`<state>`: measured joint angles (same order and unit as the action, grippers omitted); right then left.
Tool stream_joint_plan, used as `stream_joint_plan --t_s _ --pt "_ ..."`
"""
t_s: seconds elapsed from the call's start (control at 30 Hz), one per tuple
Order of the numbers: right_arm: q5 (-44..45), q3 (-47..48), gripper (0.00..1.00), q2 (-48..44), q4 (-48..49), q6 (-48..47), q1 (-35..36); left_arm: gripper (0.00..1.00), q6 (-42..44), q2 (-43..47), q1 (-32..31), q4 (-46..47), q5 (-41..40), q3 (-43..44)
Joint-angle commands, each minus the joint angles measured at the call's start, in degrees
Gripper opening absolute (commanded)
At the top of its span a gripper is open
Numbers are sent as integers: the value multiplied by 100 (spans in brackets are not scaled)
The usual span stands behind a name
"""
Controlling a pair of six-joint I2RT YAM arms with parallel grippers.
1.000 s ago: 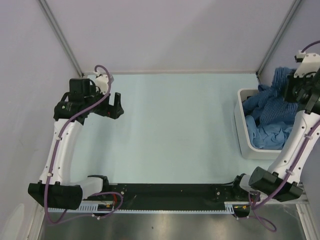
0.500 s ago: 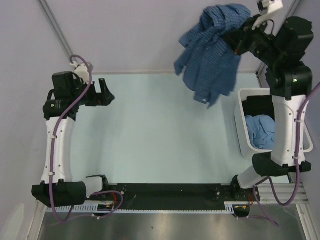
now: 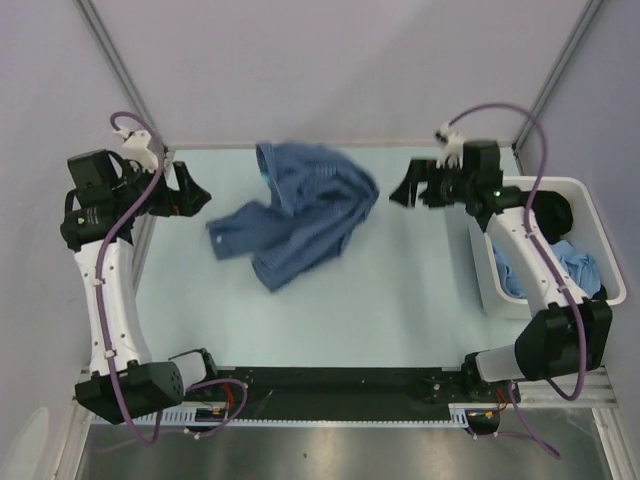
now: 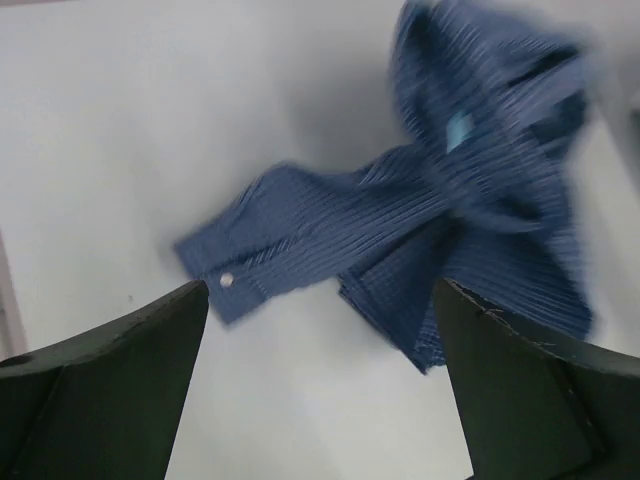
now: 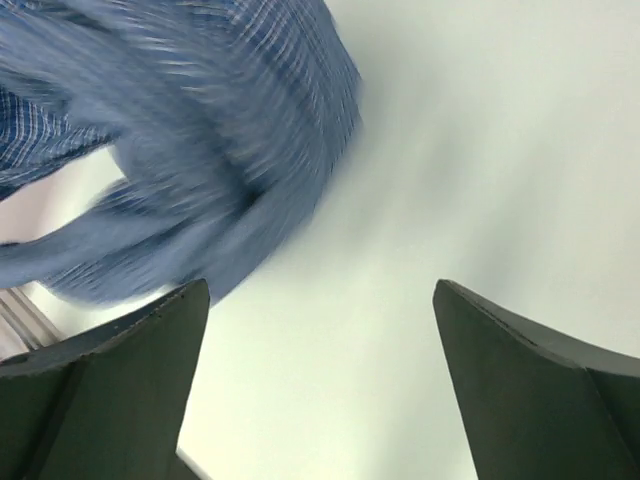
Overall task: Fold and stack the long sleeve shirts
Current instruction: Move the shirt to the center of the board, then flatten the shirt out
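Blue checked shirt [image 3: 300, 215], one, crumpled and blurred over table [image 3: 400, 290] between left pincer [image 3: 193, 192] and right pincer [image 3: 405, 190], both wide, empty. White bin [image 3: 540, 184], right, holds one paler garment [image 3: 580, 268].

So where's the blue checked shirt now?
Top view: the blue checked shirt is crumpled in the air over mid-table, between the left gripper and right gripper, nearer the left.

Crumpled dark-blue checked shirt [image 3: 300, 212] in the air over the table [image 3: 400, 290]; paler blue garment [image 3: 580, 264] heaped in the bin [image 3: 483, 275].
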<state>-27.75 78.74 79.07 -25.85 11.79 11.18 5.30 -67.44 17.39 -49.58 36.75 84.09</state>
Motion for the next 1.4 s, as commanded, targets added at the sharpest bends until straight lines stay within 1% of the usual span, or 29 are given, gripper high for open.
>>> stream_joint_plan --t_s 0.0,0.03,0.07,0.1,0.13,0.17,0.23,0.37,0.4,0.43,0.47,0.5,0.53,0.6,0.63,0.67,0.7,0.73,0.8,0.83,0.9,0.97,1.0,1.03,1.07,1.13,1.23,1.27,1.37 --pt "-784 -1132 100 -488 -833 -1573 -46 99 1963 64 -243 -684 290 -400" --pt "-619 -1211 100 -558 -826 -1601 128 99 2436 38 -366 -710 149 -559" --pt "-583 -1290 100 -629 -808 -1671 234 99 2606 -6 -498 -711 -200 -865" --pt "-530 -1274 100 -621 -825 -1854 392 99 2773 -84 -743 -719 -282 -1008" --pt "-208 -1273 100 -603 -791 -1882 663 100 3010 -137 -850 -711 -335 -1157" --pt "-135 -1265 100 -507 -616 -1900 762 99 3047 -164 -955 -598 -379 -1428" --pt "-108 -1186 100 -314 -492 -1935 885 99 2934 -287 -1097 -239 -318 -1702" --pt "76 -686 98 651 -115 -1970 1114 98 2599 -568 -1193 466 -72 -2229" --pt "120 -336 98 1080 -105 -1961 1193 98 2442 -708 -1220 624 -54 -2292" --pt "129 -185 97 1319 8 -1918 1254 97 2336 -796 -1220 956 -89 -2353" --pt "121 -18 97 1504 105 -1874 1386 96 2248 -884 -1229 1090 -107 -2432" --pt "94 262 96 1880 158 -1830 1448 96 2099 -981 -1229 1222 -264 -2459" --pt "77 430 95 2050 211 -1751 1501 95 1993 -1199 -1220 1527 -404 -2503" --pt "85 764 95 2505 273 -1663 1668 93 1922 -1464 -1229 1732 -764 -2468" --pt "94 827 94 2621 395 -1593 1712 91 1913 -1709 -1229 1785 -775 -2346" --pt "77 871 93 2736 474 -1540 1756 90 1931 -1842 -1229 1716 -670 -2258" --pt "16 915 91 2824 527 -1487 1826 87 2009 -1930 -1229 1593 -243 -2170" --pt "-63 976 89 2973 667 -1435 1861 86 2019 -2053 -1246 1401 -21 -2082" --pt "-222 985 89 3053 843 -1311 2036 83 1958 -2045 -1334 1364 217 -2142" --pt "-240 881 89 3097 1166 -1311 2107 83 1914 -1993 -1334 1485 366 -2282" --pt "-223 897 89 3184 1345 -1599 2318 83 1843 -1852 -1264 1592 394 -2397" --pt "5 1536 87 3596 882 -2081 2651 83 1791 -1773 -1098 1575 420 -2424" --pt "76 1913 86 3790 566 -2154 2748 83 1773 -1747 -1045 1531 438 -2415" --pt "155 2230 86 3983 32 -2172 2906 84 1773 -1711 -983 1461 412 -2441" --pt "208 2703 86 4298 -138 -2181 2968 84 1781 -1607 -905 1460 359 -2476" --pt "234 2883 88 4467 -211 -2242 3161 85 1843 -1501 -790 1451 315 -2590" --pt "656 2936 88 4547 -78 -2637 3425 87 1904 -1395 -641 1399 350 -2670" --pt "822 3015 88 4643 -122 -2725 3591 87 1905 -1395 -475 1373 498 -2670" --pt "998 3489 83 4889 -578 -3068 3812 87 1887 -1438 -166 1302 605 -2626"
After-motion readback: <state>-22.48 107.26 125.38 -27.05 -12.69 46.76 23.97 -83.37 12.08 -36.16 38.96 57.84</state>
